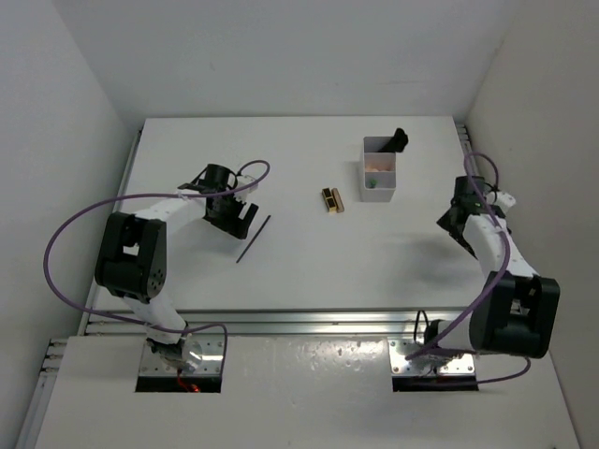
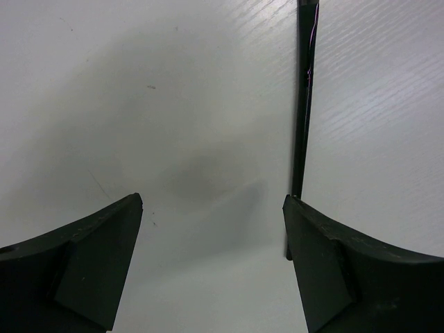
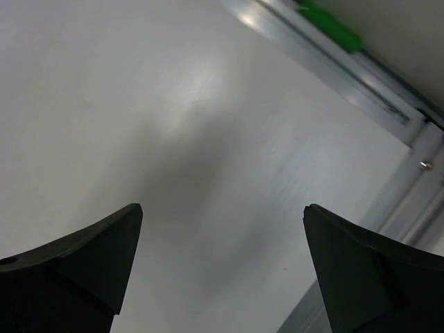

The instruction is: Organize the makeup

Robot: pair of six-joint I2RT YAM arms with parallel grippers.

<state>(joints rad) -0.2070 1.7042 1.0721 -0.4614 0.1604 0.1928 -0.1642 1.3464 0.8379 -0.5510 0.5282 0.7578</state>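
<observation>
White base board (image 1: 309,393), silver rail (image 1: 309,323), white table (image 1: 309,271), white walls (image 1: 281,56) around.

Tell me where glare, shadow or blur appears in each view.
Top external: sharp, with glare along the metal rail. Left wrist: a soft shadow on the table; the thin black stick is in focus. Right wrist: a glare patch above a broad shadow; the green piece looks blurred.

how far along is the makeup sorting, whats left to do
Partly done. A brush and small green tubes sit in the white box. Nothing is in hand: the left claw and right claw are both open and empty, the left one beside a thin black stick. That stick and the black-and-gold case lie loose on the table and need putting away.
</observation>
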